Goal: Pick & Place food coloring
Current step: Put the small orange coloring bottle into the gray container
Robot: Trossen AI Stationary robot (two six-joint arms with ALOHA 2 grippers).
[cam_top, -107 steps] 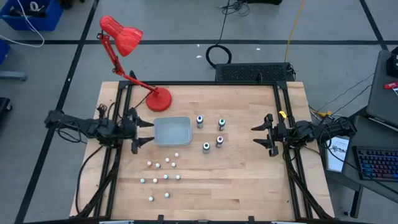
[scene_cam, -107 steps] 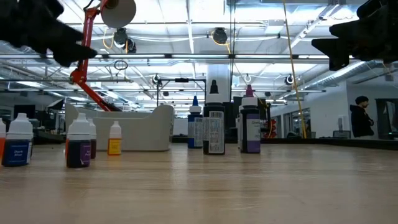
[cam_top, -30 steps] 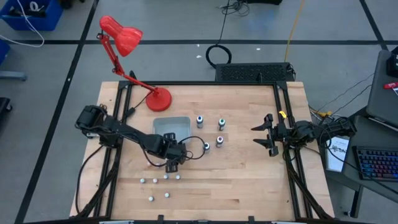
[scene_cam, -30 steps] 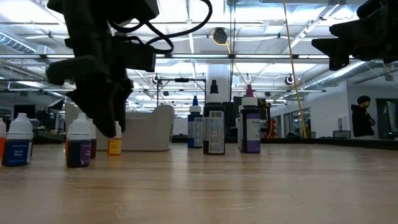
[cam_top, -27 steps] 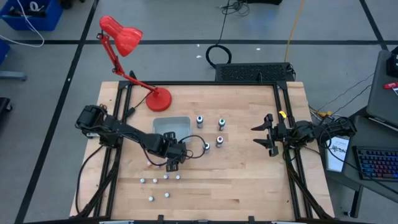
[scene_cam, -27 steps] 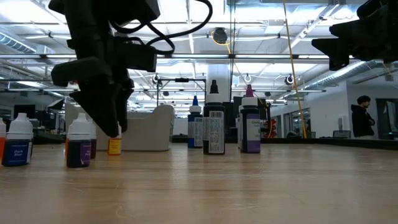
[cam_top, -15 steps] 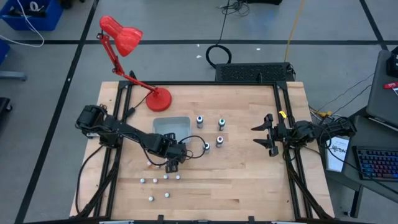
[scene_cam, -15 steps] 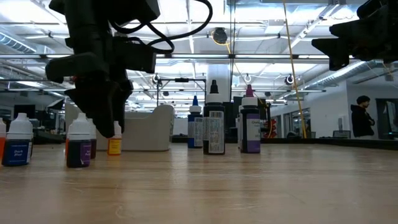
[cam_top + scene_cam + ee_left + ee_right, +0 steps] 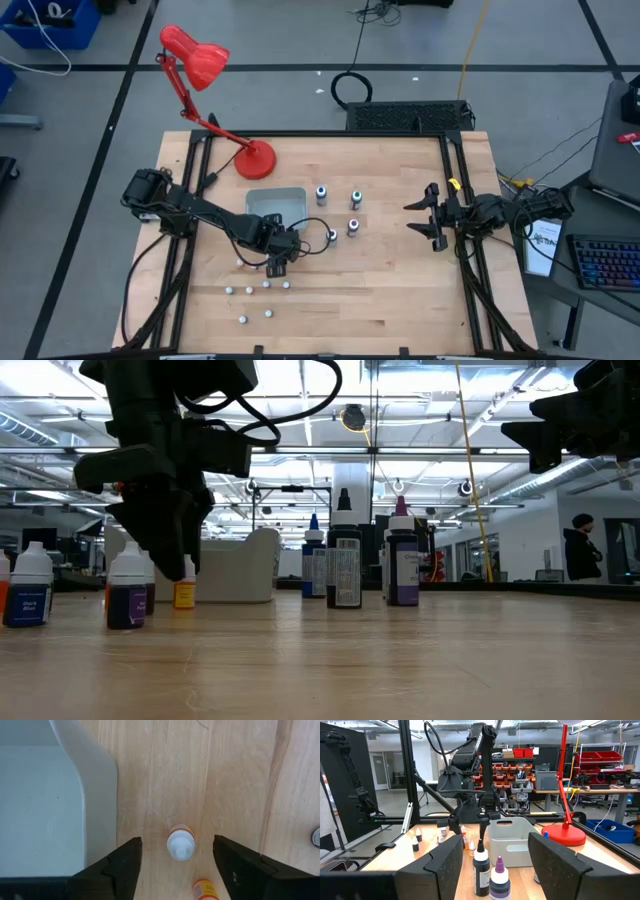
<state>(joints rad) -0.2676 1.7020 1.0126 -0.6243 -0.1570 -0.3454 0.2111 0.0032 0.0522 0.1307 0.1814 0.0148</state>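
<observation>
The left gripper [image 9: 277, 264] hangs low over the pale wooden butcher-block table [image 9: 390, 290], its two dark matte fingers [image 9: 120, 870] spread wide and pointing down, seemingly so they can straddle one small upright food coloring bottle with a white conical cap and orange body [image 9: 180, 842]; the bottle stands centred in the gap, touched by neither finger. A second small orange-bodied bottle [image 9: 204, 890] sits just beside it. This placement makes sense as a lining-up step, since the translucent grey rectangular plastic tray with rounded corners [image 9: 45, 810] lies right next to the gripper, a short carry away. More small white-capped bottles [image 9: 255, 300] are scattered across the table nearer the front edge, and four taller dark-bodied bottles with pointed caps [image 9: 338, 215] stand grouped beside the tray on its other side. The bottles look like smooth, light plastic that would tip easily if a finger nudged them, so a centred closing seems wise. A glossy red metal desk lamp with a round base [image 9: 255, 158] stands behind the tray. The right gripper [image 9: 428, 216] waits at the table's right edge with its fingers spread, holding nothing.
</observation>
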